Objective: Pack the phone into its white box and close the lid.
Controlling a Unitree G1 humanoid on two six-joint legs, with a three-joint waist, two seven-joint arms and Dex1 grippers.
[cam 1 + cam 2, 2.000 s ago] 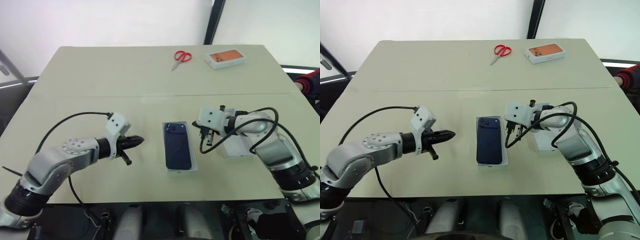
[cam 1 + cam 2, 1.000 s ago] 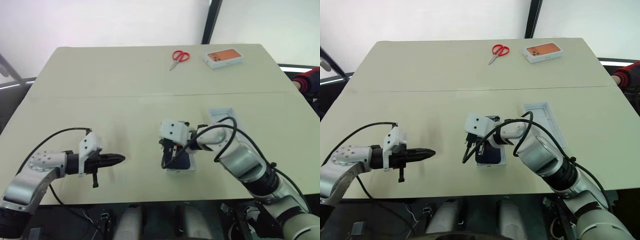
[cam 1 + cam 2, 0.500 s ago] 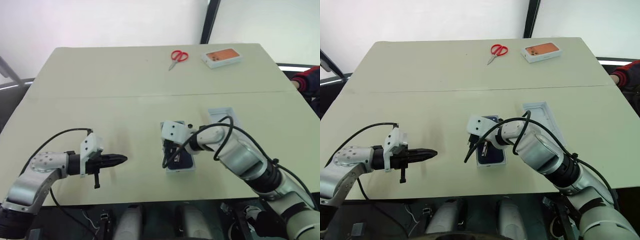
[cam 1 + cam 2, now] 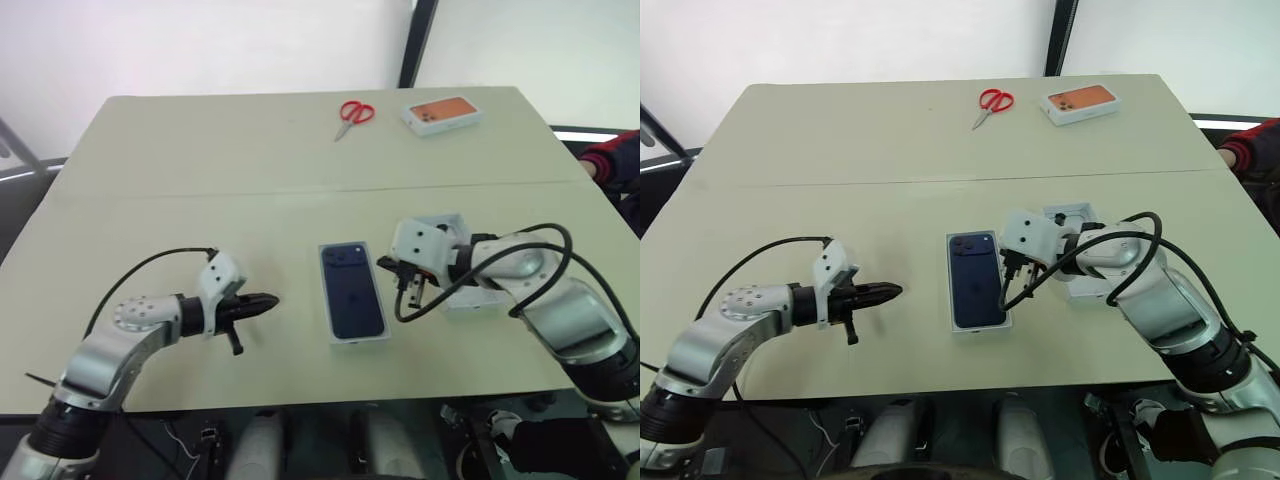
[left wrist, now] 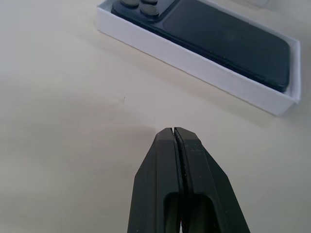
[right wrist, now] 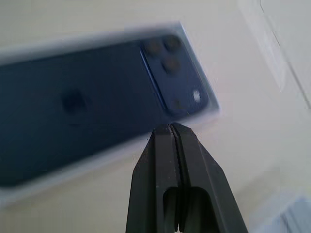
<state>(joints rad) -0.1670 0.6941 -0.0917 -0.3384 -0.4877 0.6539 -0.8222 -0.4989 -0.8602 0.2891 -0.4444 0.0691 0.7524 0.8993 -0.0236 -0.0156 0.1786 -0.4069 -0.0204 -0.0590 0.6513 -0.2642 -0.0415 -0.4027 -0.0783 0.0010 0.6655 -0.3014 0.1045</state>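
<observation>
The dark navy phone (image 4: 353, 290) lies back up inside the white box (image 5: 209, 72) at the table's middle, its camera cluster at the far end. The lid (image 4: 468, 298) lies to the box's right with its pale inside up, partly hidden by my right arm. My left gripper (image 4: 268, 301) is shut and empty, pointing at the box from its left, a short gap away. My right gripper (image 4: 400, 275) is also shut and empty, hovering just right of the box by the phone's camera end (image 6: 175, 63).
Red scissors (image 4: 353, 113) and a white box with an orange picture (image 4: 442, 113) lie at the table's far edge. A person's red sleeve (image 4: 615, 160) shows at the right edge. Bare tabletop spreads left of the box.
My right gripper has swung right, off the phone, leaving the phone in full view. My left gripper has moved right, closer to the box.
</observation>
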